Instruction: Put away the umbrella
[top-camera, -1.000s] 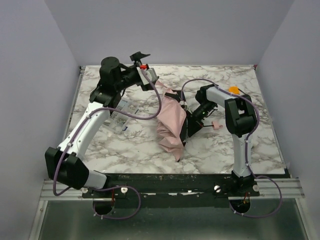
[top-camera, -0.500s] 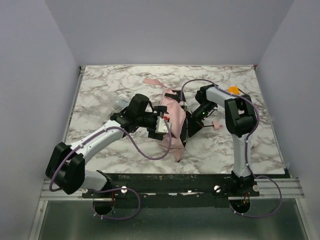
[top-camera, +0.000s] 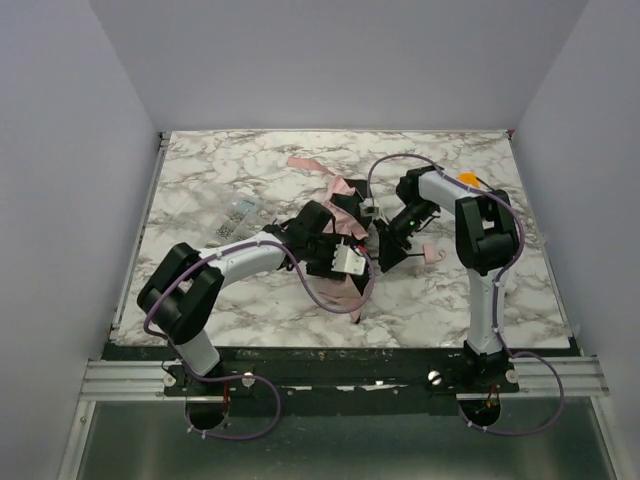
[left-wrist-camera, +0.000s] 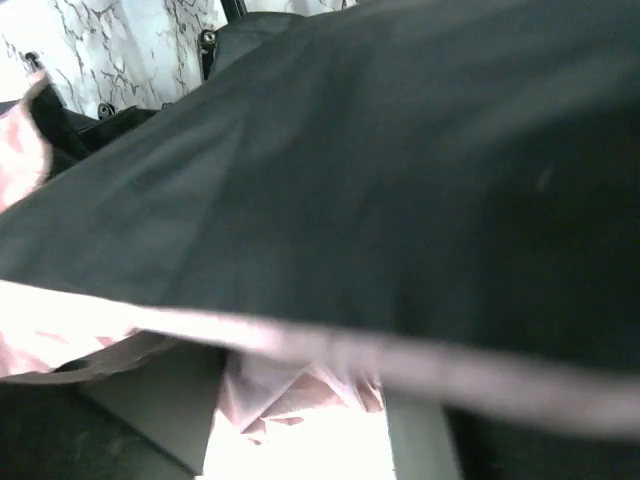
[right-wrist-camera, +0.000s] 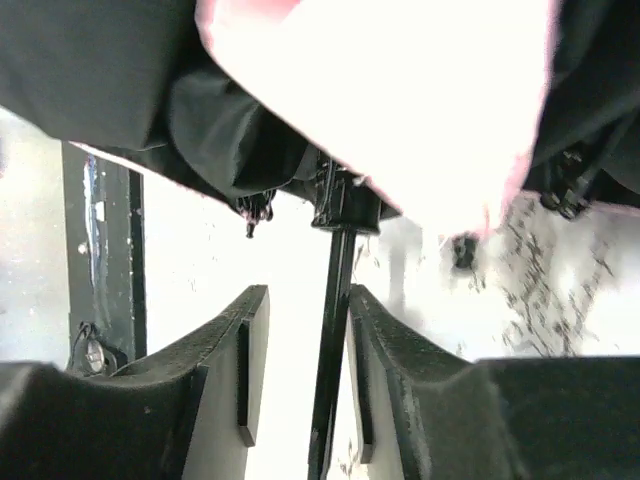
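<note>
- White-and-grey marble tabletop (top-camera: 220, 170) under both arms.
- Pale pink folding fabric umbrella (top-camera: 343, 208) with dark lining lies crumpled mid-table, between the two sets of fingers.
- The left gripper (top-camera: 346, 264) sits against the canopy. Dark lining fills its wrist view, so finger spread cannot be told.
- On the right gripper (right-wrist-camera: 307, 300), fingers (right-wrist-camera: 245, 370) are apart. The slim black metal shaft (right-wrist-camera: 335, 300) runs between them, nearer one pad, not pinched.
- Clear packet (top-camera: 237, 218) of metal parts lies well left of the left fingers.
- Flat pink strap (top-camera: 305, 163) lies beyond the left fingers.
- Small pink handle (top-camera: 432, 257) is just right of the right fingers.
- Small orange object (top-camera: 467, 179) is beyond them, to the right.
</note>
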